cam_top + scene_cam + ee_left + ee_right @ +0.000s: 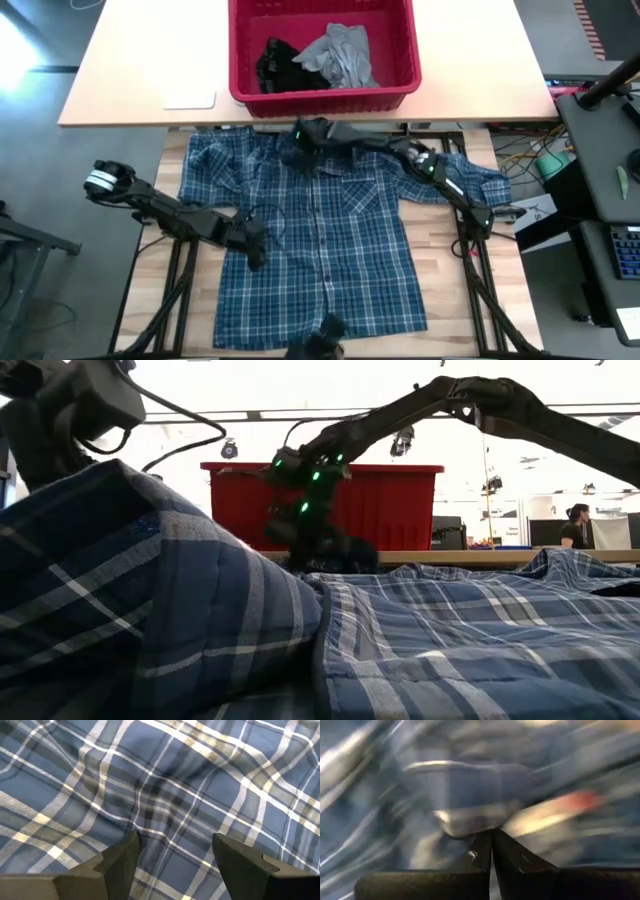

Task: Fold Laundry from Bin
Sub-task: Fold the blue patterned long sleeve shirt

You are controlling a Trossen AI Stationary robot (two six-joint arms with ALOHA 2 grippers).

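**Plaid shirt flat on the table, two pincers upon it**

We see the blue-and-white plaid shirt (330,240) spread open on the wooden table (170,300), front side up, the collar toward 12 o'clock and the hem toward 6 o'clock. One sleeve reaches out toward 3 o'clock; the other, at 9 o'clock, is folded in.

At 12 o'clock from the shirt, on a lighter table top, stands the red bin (322,92). Inside it we find a light grey garment (340,55) and, just beside it at 9 o'clock, a small black garment (275,62).

The right pincer (305,145) is at the collar of the shirt, very near the bin wall. Its two fingers are pressed fully together; in the right wrist view the cloth lies right at their tips, but we cannot tell if they hold any of it.

The left pincer (172,855) is over the shirt body at about 9 o'clock from the button line. Its fingers (120,862) stand apart, with rumpled plaid cloth between them, and they may hold some of it.
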